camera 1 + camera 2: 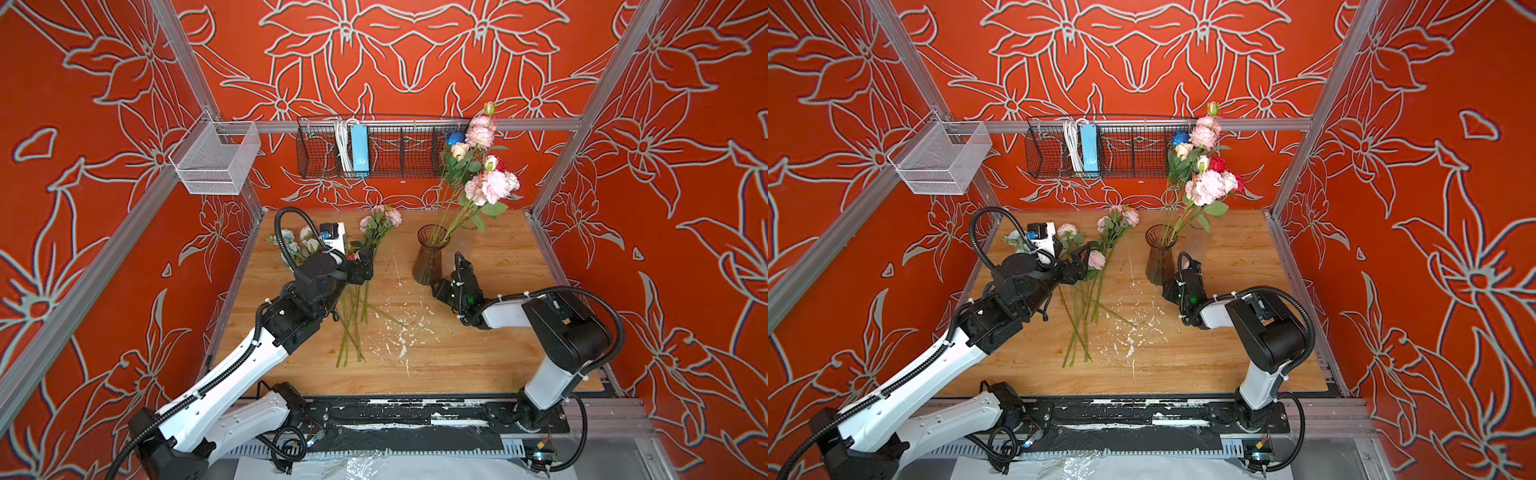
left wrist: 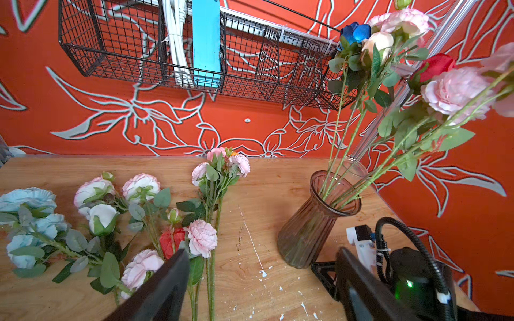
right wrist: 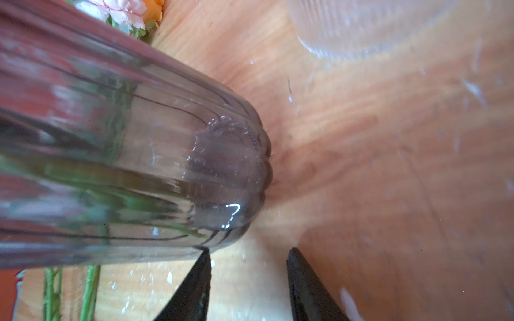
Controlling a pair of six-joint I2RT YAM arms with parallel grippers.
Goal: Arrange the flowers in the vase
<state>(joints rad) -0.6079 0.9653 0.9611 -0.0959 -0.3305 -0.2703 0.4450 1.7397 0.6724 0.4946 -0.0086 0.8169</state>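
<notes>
Left gripper (image 2: 261, 252) and right gripper (image 3: 249, 251): both spread apart, both empty.
The left one hangs wide over the green stems of pink, white, red and pale blue artificial flowers (image 2: 202, 237) lying on the light wooden table (image 1: 478, 353). The right one, less wide, sits low with one fingertip (image 3: 200, 266) just beside the foot of the ribbed brown glass vase (image 1: 428, 262), which stands upright and holds long-stemmed pink, cream, red and deep blue blooms (image 1: 492, 185) leaning to the right.

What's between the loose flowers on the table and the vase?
Only bare tabletop with white flecks between the loose flowers and the vase; clearest in the left wrist view.
</notes>
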